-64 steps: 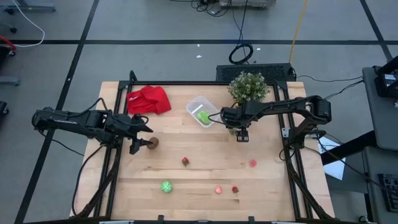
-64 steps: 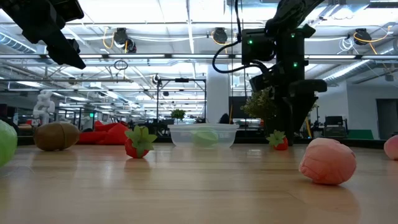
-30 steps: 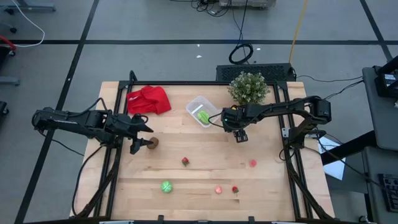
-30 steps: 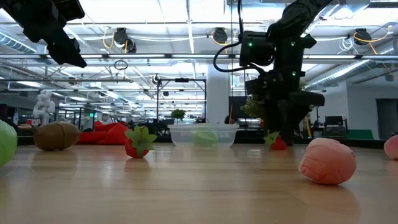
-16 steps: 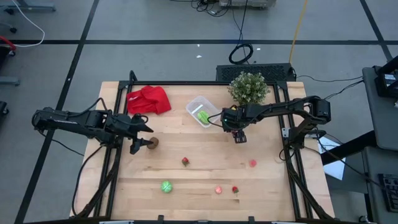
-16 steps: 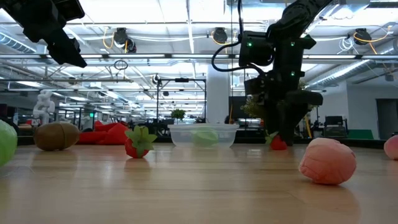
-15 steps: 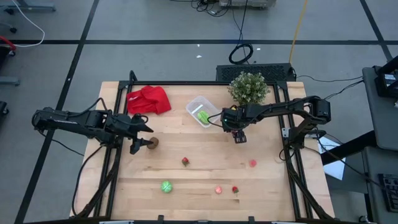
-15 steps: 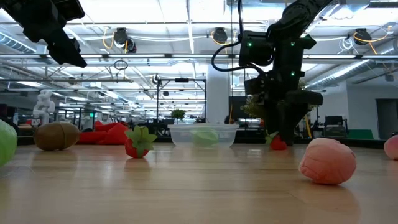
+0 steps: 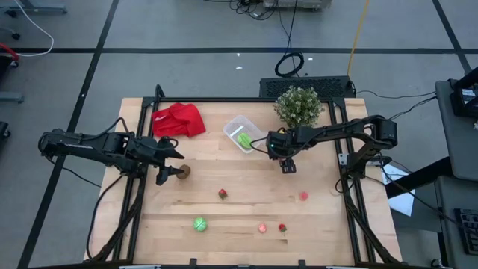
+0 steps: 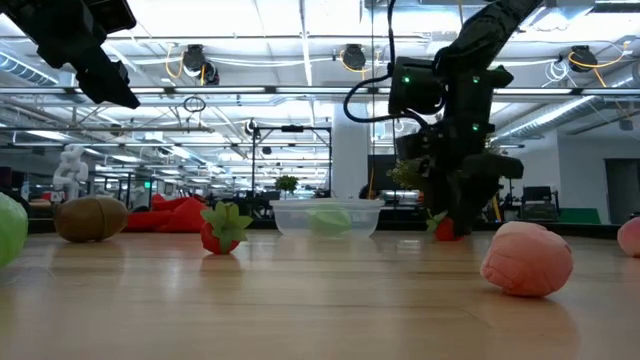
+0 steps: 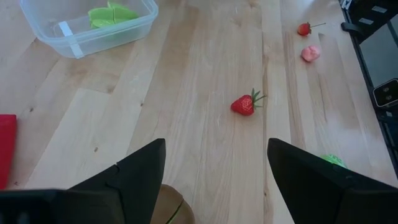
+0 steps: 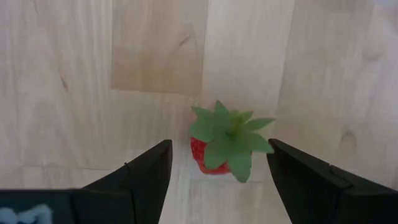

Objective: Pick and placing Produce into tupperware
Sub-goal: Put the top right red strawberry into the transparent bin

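Observation:
The clear tupperware stands on the table's far middle with a green piece inside. My right gripper is open and points down at a red strawberry with green leaves that lies on the wood between its fingers, with a gap on each side. My left gripper is open near the left edge, just beside a brown kiwi-like piece. Loose on the near half lie a strawberry, a green piece, two pink pieces and a small red piece.
A crumpled red cloth lies at the far left of the table. A bushy potted plant stands at the far edge just behind my right gripper. Bare wood lies between the tupperware and the loose pieces.
My right gripper has shifted slightly toward the table's left over the strawberry by the plant. The strawberry has stayed where it was.

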